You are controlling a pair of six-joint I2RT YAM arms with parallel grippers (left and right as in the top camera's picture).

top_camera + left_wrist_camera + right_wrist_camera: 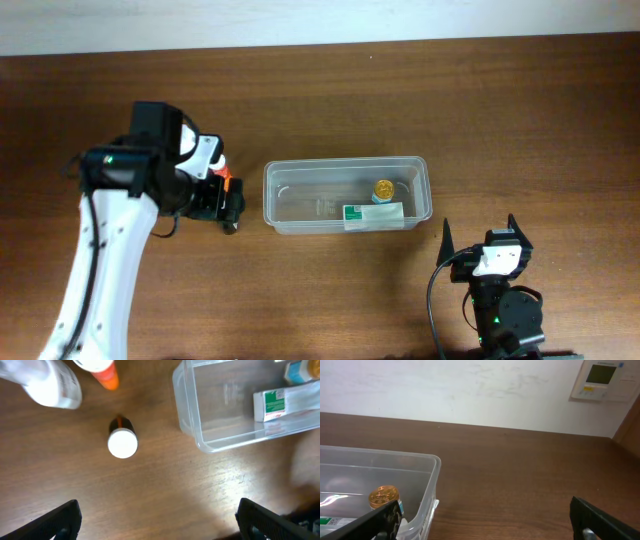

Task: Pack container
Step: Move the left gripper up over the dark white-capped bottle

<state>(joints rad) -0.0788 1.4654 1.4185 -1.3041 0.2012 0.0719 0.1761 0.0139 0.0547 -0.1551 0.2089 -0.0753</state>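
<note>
Black fingers (60, 522) of my left pincer (160, 527) stand wide apart, empty, over the brown wooden table (165, 490); a small dark bottle with white cap (122, 440) stands just ahead. Clear rectangular plastic container (310, 200) sits mid-table, right of it, holding a white-and-green carton (373, 213) and a gold-capped jar (384, 188). Right pincer (485, 527) likewise spread, near the container's corner. Blurred white object (50, 385) beyond: possibly a bottle.

Nothing was really readable: print on the small white-and-green cardboard box (280, 405), the white plastic bottle (50, 385) and the white wall panel (602, 380) was too blurry.
</note>
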